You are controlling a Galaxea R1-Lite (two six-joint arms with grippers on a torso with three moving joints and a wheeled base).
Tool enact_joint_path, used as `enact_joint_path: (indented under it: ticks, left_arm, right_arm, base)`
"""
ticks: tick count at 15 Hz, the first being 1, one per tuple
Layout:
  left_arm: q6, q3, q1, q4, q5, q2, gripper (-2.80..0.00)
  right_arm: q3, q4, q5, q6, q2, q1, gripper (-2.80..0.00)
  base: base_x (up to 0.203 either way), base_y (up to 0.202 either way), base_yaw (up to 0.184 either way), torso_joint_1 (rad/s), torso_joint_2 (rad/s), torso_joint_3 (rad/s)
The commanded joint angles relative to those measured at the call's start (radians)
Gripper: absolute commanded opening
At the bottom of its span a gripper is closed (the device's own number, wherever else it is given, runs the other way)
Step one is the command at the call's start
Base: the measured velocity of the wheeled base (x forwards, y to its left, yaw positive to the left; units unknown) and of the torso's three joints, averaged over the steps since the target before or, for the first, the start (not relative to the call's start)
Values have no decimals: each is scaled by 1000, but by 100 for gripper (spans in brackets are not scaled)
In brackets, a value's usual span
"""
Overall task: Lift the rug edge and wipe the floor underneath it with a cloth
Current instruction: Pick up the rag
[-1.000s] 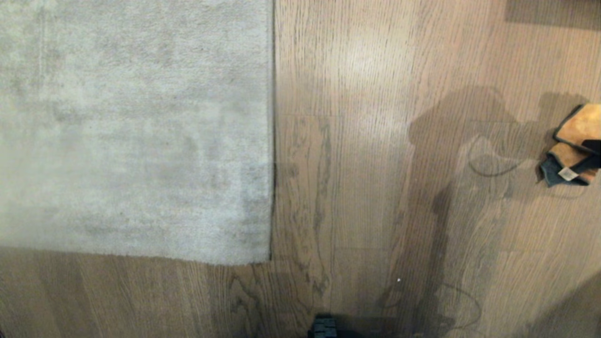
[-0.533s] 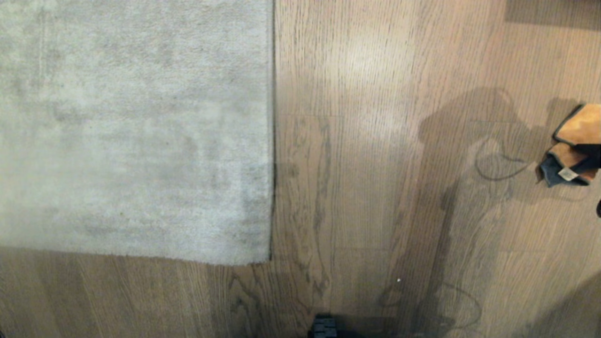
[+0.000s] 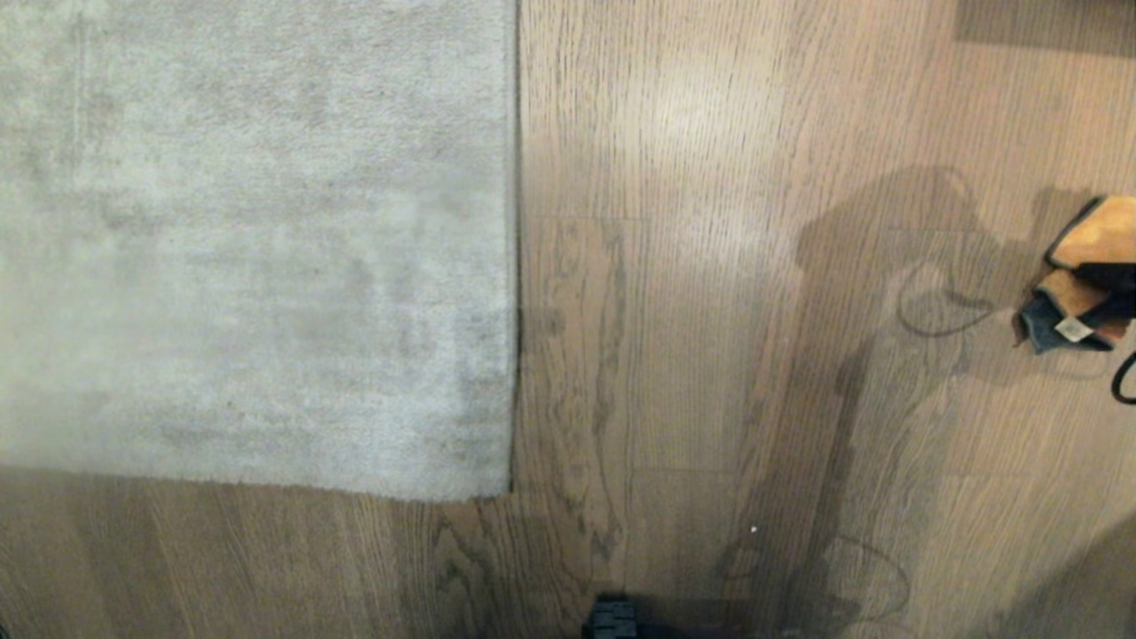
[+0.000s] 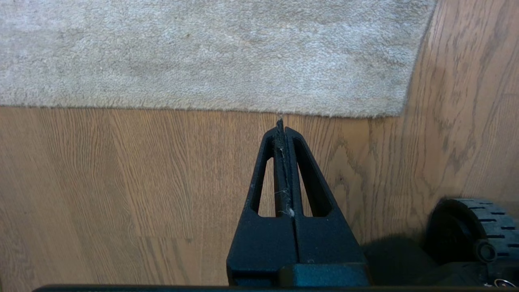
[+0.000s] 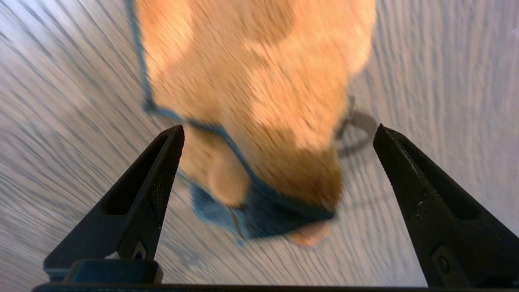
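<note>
**Right end effector spread over the cloth, rug edge flat**

In the head view the rug edge (image 3: 513,266) runs straight from 12 o'clock down toward 6 o'clock, ending in a corner at about 7 o'clock from the centre, and it lies flat on the floor (image 3: 710,311). The cloth (image 3: 1084,275) sits crumpled on the floor at 3 o'clock, well apart from the rug, orange face up with its dark edge and a small white label showing.

The right end effector (image 5: 277,129) hangs above the cloth (image 5: 259,101) with its two fingers spread wide, one to each side of the cloth; whether they touch it cannot be told.

The left end effector (image 4: 282,121) has its fingers pressed together, holding nothing, pointing at the rug edge (image 4: 202,107) near the corner, above bare floor (image 4: 121,182). A black wheel (image 4: 474,227) sits at 4 o'clock in that view.
</note>
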Motion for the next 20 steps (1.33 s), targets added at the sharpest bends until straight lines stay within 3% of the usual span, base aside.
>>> enact_joint_path:
  ticks: [1, 2, 3, 20]
  left_arm:
    - [0, 0, 0, 0, 0, 0, -280]
    - [0, 0, 0, 0, 0, 0, -280]
    - [0, 0, 0, 0, 0, 0, -280]
    - [0, 0, 0, 0, 0, 0, -280]
  right_arm:
    - [0, -26, 3, 9, 17, 16, 0]
    - [-1, -36, 3, 9, 19, 19, 0]
    - [-2, -46, 3, 11, 22, 21, -280]
    - [61, -66, 1, -16, -107, 19, -280]
  base:
    - [0, 0, 0, 0, 0, 0]
    - [0, 0, 0, 0, 0, 0]
    - [0, 0, 0, 0, 0, 0]
    - [0, 0, 0, 0, 0, 0]
